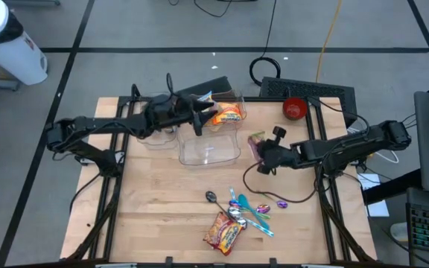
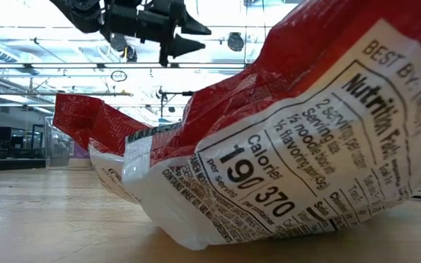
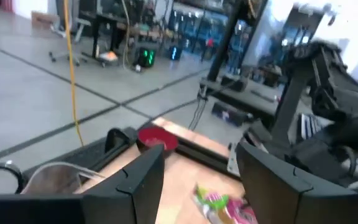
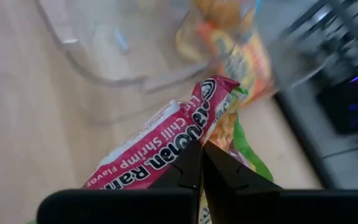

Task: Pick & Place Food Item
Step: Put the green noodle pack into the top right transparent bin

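Wooden tabletop (image 1: 155,201) carries everything, with plenty of bare wood on the side nearest the viewer in the high view. Clear plastic container (image 1: 210,138) sits toward the far edge, between the two arms. An orange snack bag (image 1: 228,114) already lies in its far part; the near part looks unfilled.

Right hand (image 1: 258,150) is just beside the container's right wall, hovering above the wood. Its fingers (image 4: 191,168) are clenched on a ramen packet (image 4: 160,152), pink and green, pinched near its middle so the packet's long axis runs across the fingers. In the right wrist view the packet's tip nearly reaches the container rim (image 4: 135,81). Key relation: the container opening lies directly ahead of the right hand and a little to its left side, so I judge the next move to be a short carry over the wall, then a release.

Left hand (image 1: 199,112) hangs over the container's far left corner, fingers (image 3: 138,180) spread apart and holding nothing. It is close to the drop zone, so crowding is a risk.

Behind the right hand, near the front edge: red noodle packet (image 1: 223,231), a cluster of spoons (image 1: 246,208). Ahead of it, past the container's far corner, a red bowl (image 1: 295,109).
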